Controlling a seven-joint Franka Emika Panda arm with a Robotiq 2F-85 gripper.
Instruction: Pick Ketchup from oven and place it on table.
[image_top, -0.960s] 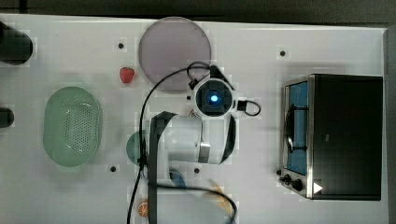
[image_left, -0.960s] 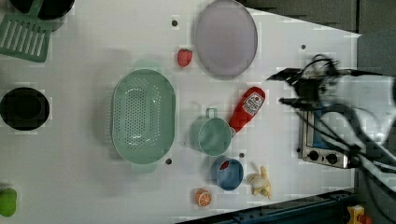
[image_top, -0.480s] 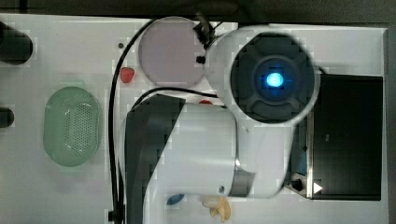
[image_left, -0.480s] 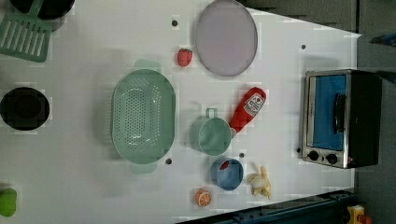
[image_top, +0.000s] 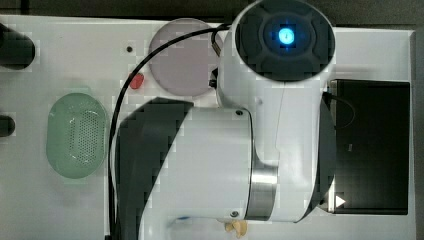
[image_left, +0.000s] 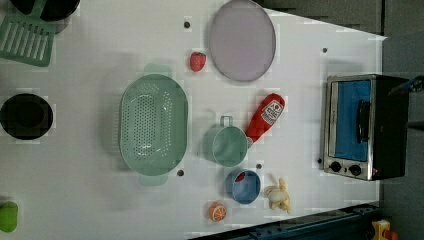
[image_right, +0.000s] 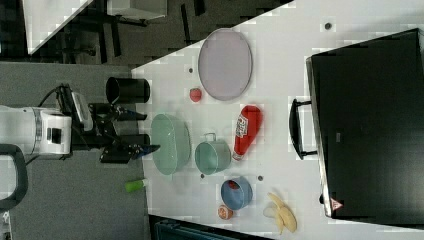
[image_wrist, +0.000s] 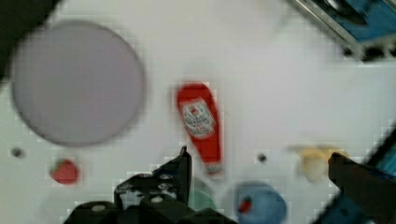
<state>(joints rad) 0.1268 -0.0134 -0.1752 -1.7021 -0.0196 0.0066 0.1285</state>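
Note:
The ketchup (image_left: 266, 117) is a red squeeze bottle with a white label, and it lies on its side on the white table (image_left: 90, 195), between the grey plate and the green cup. In the right view the ketchup (image_right: 247, 130) rests apart from the oven (image_right: 370, 125). The oven (image_left: 362, 127) has its blue glass door closed. My gripper (image_right: 142, 132) hangs high above the table, open and holding nothing. In the wrist view the ketchup (image_wrist: 201, 123) lies far below my open gripper (image_wrist: 259, 156), beyond the two dark fingers (image_wrist: 180, 168).
A grey plate (image_left: 242, 40), strawberry (image_left: 197, 61), green colander (image_left: 153, 125), green cup (image_left: 229, 145), blue bowl (image_left: 243, 186), banana (image_left: 278, 196) and orange (image_left: 217, 212) sit on the table. A black bowl (image_left: 25, 116) and a green spatula (image_left: 25, 42) lie at the left view's left. The arm (image_top: 225, 150) looms close under the top view's camera.
The arm has risen toward the top view's camera and mostly left the left view. The ketchup has stayed where it lies on the table.

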